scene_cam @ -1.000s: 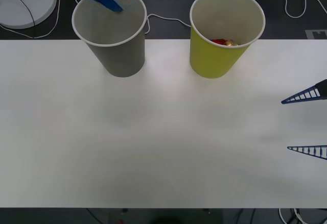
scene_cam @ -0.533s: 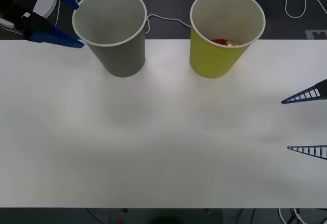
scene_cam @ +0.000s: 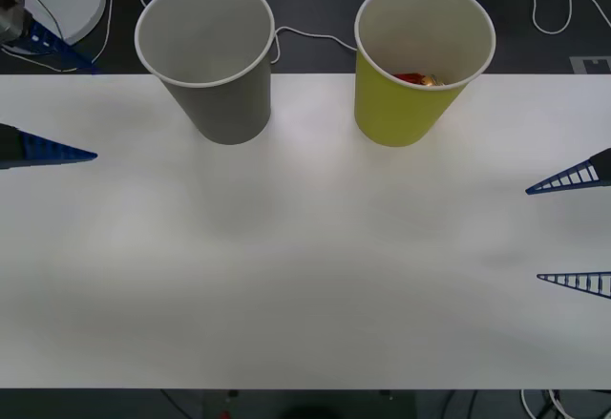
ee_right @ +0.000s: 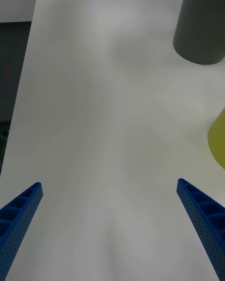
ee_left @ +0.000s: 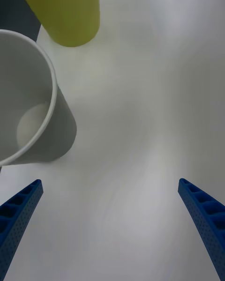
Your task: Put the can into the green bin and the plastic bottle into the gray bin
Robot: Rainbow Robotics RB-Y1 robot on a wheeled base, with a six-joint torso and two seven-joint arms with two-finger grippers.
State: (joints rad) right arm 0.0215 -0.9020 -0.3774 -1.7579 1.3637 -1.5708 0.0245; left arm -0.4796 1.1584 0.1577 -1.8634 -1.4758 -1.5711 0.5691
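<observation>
can (scene_cam: 415, 78): I see it lying in green bin (scene_cam: 406, 104), done
gray bin (scene_cam: 221, 104): inside looks bare to me, no bottle seen, can't confirm
L gripper (scene_cam: 43, 94): fingers spread, holds nothing, table's left edge
R gripper (scene_cam: 571, 230): fingers spread, holds nothing, right edge
</observation>
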